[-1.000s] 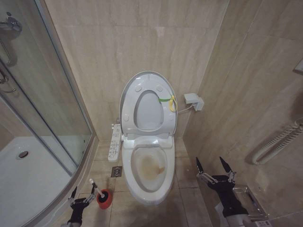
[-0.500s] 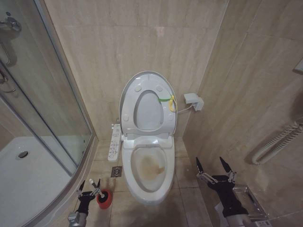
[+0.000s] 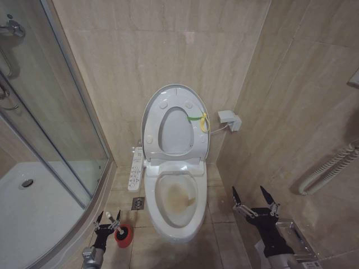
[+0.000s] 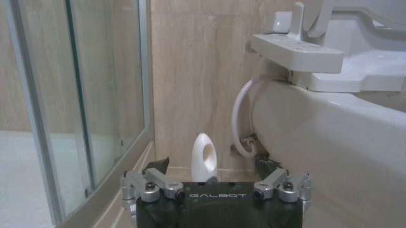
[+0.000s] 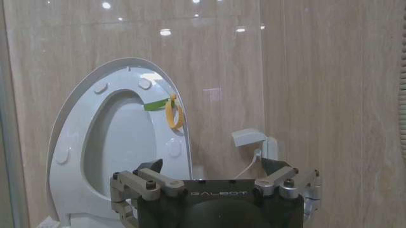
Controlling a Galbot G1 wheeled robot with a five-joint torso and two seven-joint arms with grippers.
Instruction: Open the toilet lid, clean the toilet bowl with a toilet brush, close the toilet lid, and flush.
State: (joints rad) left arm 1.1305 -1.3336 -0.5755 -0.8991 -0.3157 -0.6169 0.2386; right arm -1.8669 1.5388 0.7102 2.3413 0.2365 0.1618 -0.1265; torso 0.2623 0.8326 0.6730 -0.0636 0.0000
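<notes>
The toilet lid (image 3: 175,122) stands upright against the tiled wall, together with the ring seat (image 3: 193,147), and a yellow-green strap (image 3: 198,119) hangs at its edge. Under it the toilet bowl (image 3: 176,200) is uncovered, and a brownish-yellow stain is visible inside. The toilet brush (image 3: 118,226) stands in a small red holder (image 3: 124,236) on the floor, to the left of the bowl, near the curved shower tray (image 3: 33,213). The left claw (image 3: 107,216) is low over the floor, around the top of the brush handle; its fingers are apart, and in the left wrist view the white tip of the handle (image 4: 204,163) rises between them without being pressed. The right claw (image 3: 253,196) is on the other side of the bowl, above the floor tiles and near the side wall, with its two fingers spread wide and nothing between them. A white control panel (image 3: 135,168) is mounted beside the bowl, on its left side.
</notes>
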